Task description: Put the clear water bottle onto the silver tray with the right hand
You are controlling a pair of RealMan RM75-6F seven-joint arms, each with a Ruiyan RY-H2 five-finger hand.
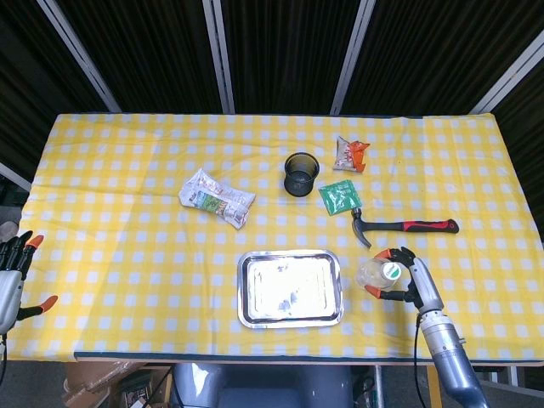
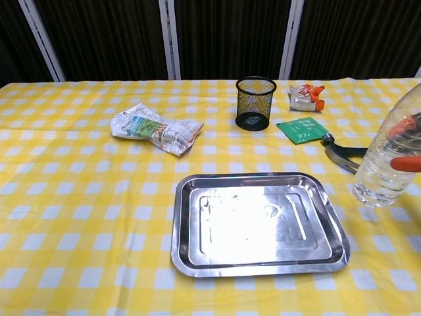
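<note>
The clear water bottle (image 1: 376, 274) (image 2: 384, 164) with a white cap is just right of the silver tray (image 1: 290, 288) (image 2: 186, 224). My right hand (image 1: 410, 280) grips it from the right, orange fingertips (image 2: 405, 163) wrapped around its body. In the chest view the bottle leans and its base seems slightly off the cloth, beside the tray's right rim. My left hand (image 1: 10, 274) hangs off the table's left edge, fingers apart, holding nothing.
A hammer (image 1: 408, 226) (image 2: 344, 157) lies just behind the bottle. Further back are a green packet (image 1: 339, 197), a black mesh cup (image 1: 300, 173) (image 2: 255, 103) and an orange snack bag (image 1: 349, 154). A crumpled wrapper (image 1: 216, 198) lies left of the cup.
</note>
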